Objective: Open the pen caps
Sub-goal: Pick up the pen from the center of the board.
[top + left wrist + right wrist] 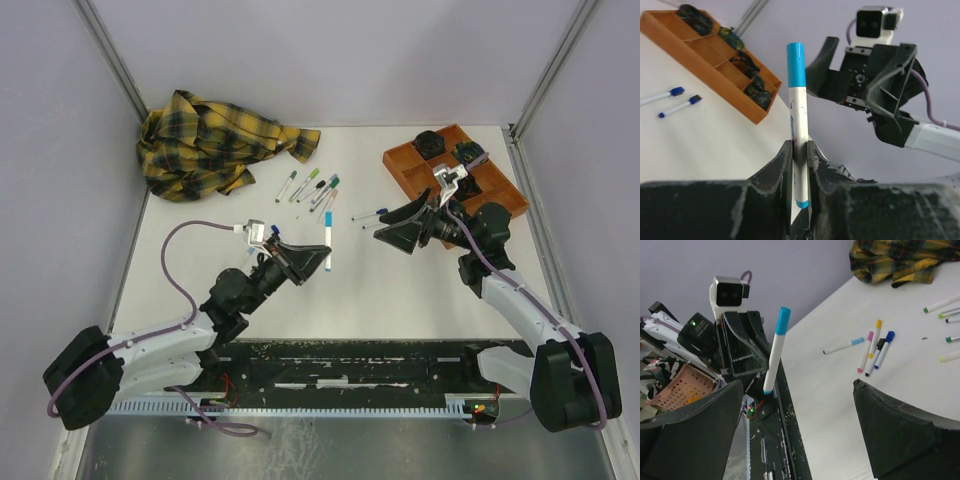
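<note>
My left gripper (312,262) is shut on the barrel of a white pen (799,120) and holds it level above the table, with its light blue cap (795,56) on at the free end. The same pen (773,360) and its cap (783,320) show in the right wrist view. My right gripper (393,233) is open and empty, facing the pen from a short distance, with the jaws wide apart (797,385). Several more capped pens (312,188) lie on the table, and two blue-capped ones (370,215) lie near my right gripper.
A yellow plaid cloth (215,140) lies bunched at the back left. An orange compartment tray (500,195) with dark round objects stands at the back right. A black rail (350,360) runs along the near table edge. Grey walls close in the sides.
</note>
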{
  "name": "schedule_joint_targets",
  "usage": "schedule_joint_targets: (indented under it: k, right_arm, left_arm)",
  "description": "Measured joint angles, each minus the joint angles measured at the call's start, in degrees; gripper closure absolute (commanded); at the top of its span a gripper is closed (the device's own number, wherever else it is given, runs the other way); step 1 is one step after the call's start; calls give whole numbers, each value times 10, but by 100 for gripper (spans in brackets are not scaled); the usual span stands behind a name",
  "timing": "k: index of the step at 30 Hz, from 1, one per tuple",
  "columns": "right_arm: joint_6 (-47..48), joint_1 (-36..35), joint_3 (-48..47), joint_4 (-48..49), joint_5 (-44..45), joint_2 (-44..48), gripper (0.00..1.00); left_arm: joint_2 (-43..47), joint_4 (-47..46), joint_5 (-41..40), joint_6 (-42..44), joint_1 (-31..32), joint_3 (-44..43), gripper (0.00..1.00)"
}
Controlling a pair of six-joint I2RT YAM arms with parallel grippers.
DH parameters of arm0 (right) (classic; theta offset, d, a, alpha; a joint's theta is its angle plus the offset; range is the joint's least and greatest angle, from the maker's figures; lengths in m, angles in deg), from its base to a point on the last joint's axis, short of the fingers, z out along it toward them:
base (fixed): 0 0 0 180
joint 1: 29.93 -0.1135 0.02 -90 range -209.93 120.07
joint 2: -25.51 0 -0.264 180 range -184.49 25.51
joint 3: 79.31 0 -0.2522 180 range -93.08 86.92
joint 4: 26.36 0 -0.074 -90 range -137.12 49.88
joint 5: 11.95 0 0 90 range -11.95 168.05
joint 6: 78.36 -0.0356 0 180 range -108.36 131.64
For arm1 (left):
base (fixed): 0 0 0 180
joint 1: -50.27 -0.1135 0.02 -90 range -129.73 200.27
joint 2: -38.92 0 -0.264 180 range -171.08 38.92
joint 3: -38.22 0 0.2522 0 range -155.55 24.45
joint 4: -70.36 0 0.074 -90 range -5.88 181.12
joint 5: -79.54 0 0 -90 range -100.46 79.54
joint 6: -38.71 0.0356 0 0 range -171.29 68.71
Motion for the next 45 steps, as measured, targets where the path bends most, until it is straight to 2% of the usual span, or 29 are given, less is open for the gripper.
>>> schedule_joint_targets:
  k: [6,9,14,20,29,35,36,38,39,41,45]
  right_arm:
    - [-100,-19,31,154,29,-10,1]
    - [-124,-34,31,187,35,-14,2]
    - [-136,-59,31,187,39,-21,7]
    - [-141,-75,31,184,39,-26,23]
    - [-156,-81,29,193,37,-30,61]
    - [-160,-87,26,194,31,-34,60]
    - [-160,-89,26,194,30,-34,62]
    - [-157,-91,24,192,28,-35,72]
    - [-154,-91,23,191,28,-35,78]
    - [-146,-91,21,187,28,-35,88]
    - [-136,-91,11,175,21,-36,94]
  left_arm:
    - [-95,-152,-27,51,76,-4,97]
    - [-140,-215,-45,70,97,-12,97]
    - [-195,-274,-62,95,121,-46,97]
    - [-234,-311,-76,109,137,-73,97]
    - [-268,-322,-80,110,145,-81,97]
    - [-276,-327,-83,110,147,-87,97]
    - [-278,-329,-85,110,147,-87,97]
    - [-281,-330,-86,110,147,-89,97]
    - [-281,-331,-85,109,148,-90,94]
    - [-282,-334,-86,109,148,-92,80]
    - [-282,-337,-89,108,149,-92,55]
